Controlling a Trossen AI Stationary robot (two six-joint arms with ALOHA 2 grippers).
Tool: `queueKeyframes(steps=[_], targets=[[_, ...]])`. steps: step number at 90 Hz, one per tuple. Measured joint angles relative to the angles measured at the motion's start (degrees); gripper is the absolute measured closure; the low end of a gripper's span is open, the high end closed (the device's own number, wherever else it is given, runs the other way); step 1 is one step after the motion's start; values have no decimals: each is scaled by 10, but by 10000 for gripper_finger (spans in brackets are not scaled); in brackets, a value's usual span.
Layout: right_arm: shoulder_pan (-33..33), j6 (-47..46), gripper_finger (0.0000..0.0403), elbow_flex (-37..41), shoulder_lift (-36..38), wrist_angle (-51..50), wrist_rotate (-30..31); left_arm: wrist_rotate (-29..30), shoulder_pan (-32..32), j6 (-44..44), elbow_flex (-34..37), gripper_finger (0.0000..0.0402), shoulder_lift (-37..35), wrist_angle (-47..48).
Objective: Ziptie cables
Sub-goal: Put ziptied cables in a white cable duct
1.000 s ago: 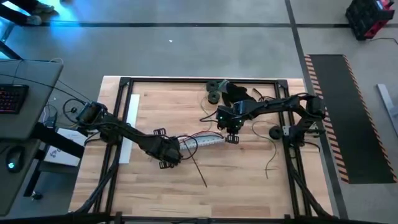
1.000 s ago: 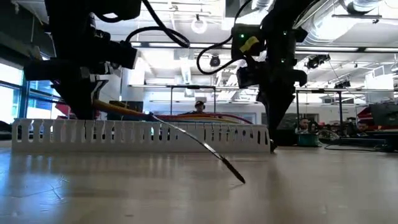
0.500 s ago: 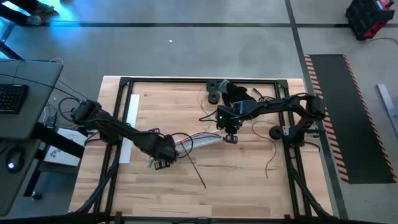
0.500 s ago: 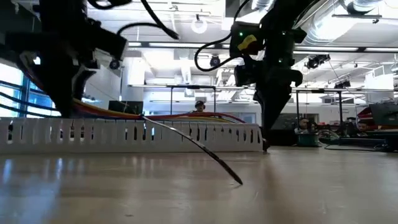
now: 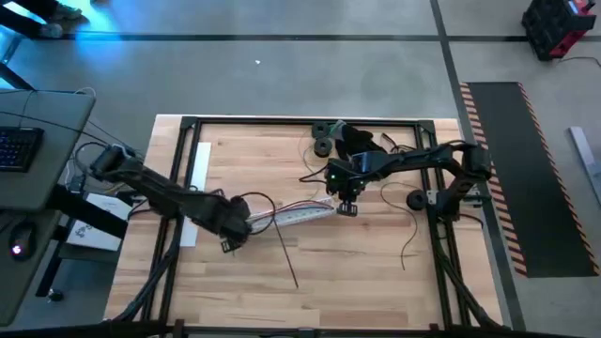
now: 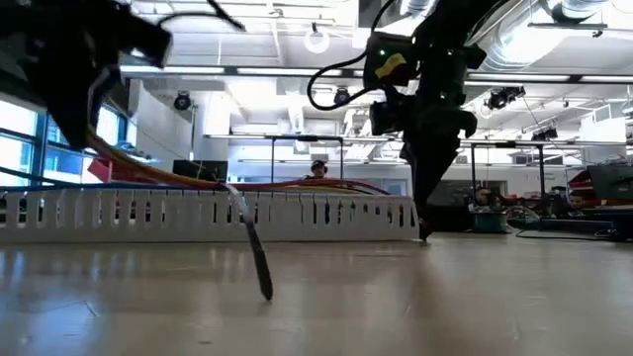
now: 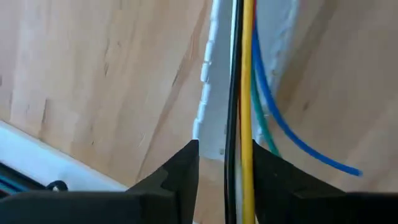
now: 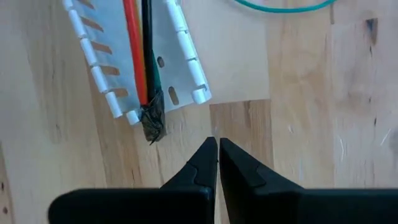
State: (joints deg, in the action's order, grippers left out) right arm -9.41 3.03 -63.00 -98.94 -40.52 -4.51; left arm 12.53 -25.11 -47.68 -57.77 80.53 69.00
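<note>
The cables [image 5: 282, 208] are a thin coloured bundle lying along a white slotted duct [image 5: 310, 214] in the middle of the table. Their taped end [image 8: 151, 121] pokes out of the duct's right end. Their left part rises out of the duct to my left gripper [image 5: 233, 233], which is shut on them. A black zip tie [image 6: 259, 262] hangs off the bundle with its tip on the table. My right gripper [image 8: 217, 146] is shut and points down just off the duct's right end, apart from it. My left gripper pinches the cable bundle [image 7: 239, 180] between its two fingers, left of the duct. The black and yellow wires run straight out between the fingers. The held part [image 6: 148, 170] is lifted clear and slopes down into the duct, fairly straight.
A black lumpy heap [image 5: 355, 139] with round parts [image 5: 324, 145] lies at the far edge. A long white strip [image 5: 195, 188] lies by the left frame rail. Loose thin wires [image 5: 408, 239] and a black roll [image 5: 414, 200] lie at the right. A green wire [image 8: 280, 6] curves beyond the duct.
My left gripper has gone toward the table's left edge and up, still shut on the cables, drawing their left part up out of the duct. The duct has slid a little to the left. The zip tie has swung with the bundle, its tip moving left along the table.
</note>
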Motion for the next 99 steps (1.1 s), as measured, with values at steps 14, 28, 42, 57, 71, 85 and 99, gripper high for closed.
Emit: queueKeyframes(steps=[14, 28, 42, 57, 71, 85, 99], targets=[[0, 7, 403, 0, 1, 28, -10, -7, -18, -70, 28, 314, -42, 25], [-1, 1, 402, 0, 21, 83, -55, -3, -40, -106, 29, 323, -62, -9], [-18, -58, 402, -1, 10, 193, -128, 0, -56, -107, 29, 336, -57, -35], [-55, -140, 393, -1, -40, 265, -216, 0, -62, -107, 29, 347, -47, -47], [-76, -198, 349, -1, -94, 305, -271, 0, -62, -107, 29, 349, -39, -49], [-80, -216, 320, 0, -123, 342, -341, 2, -62, -107, 30, 349, -39, -53], [-80, -211, 316, 0, -126, 350, -427, 11, -62, -108, 30, 349, -39, -53]])
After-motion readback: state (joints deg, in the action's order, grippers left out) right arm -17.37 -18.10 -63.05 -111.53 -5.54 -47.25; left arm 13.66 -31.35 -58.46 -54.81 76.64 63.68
